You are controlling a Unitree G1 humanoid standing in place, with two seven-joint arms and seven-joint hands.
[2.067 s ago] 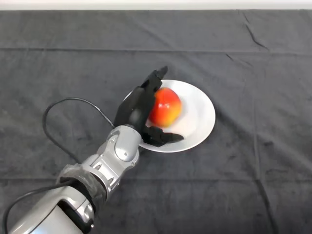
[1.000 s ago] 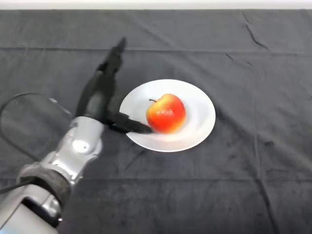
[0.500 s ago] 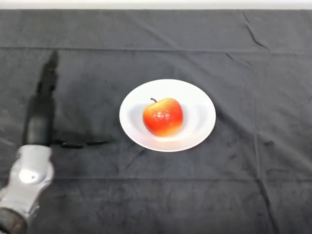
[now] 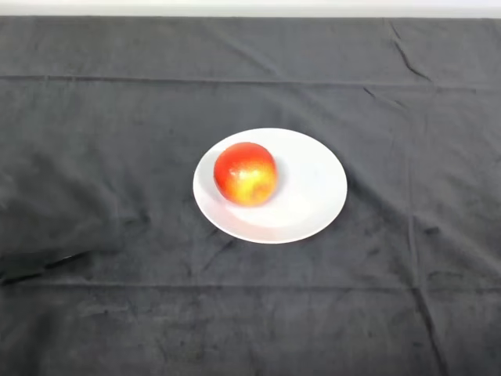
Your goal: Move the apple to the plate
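Head view: looks down on a dark grey, creased cloth (image 4: 407, 117) spread over the whole table. Near the middle, a round white shallow plate (image 4: 315, 186) lying flat on the cloth. On the plate, a red-and-yellow apple (image 4: 246, 173), resting in the left half of the dish, close to the left rim yet fully inside it, with bare white plate to its right and in front. No stem to be made out from this angle. At the lower left edge, only a thin dark sliver of the black left hand (image 4: 47, 265), low against the cloth and well apart from plate and apple, touching neither. Cannot tell whether spread or closed. Along the top edge, a narrow pale strip (image 4: 250, 6) beyond the cloth.
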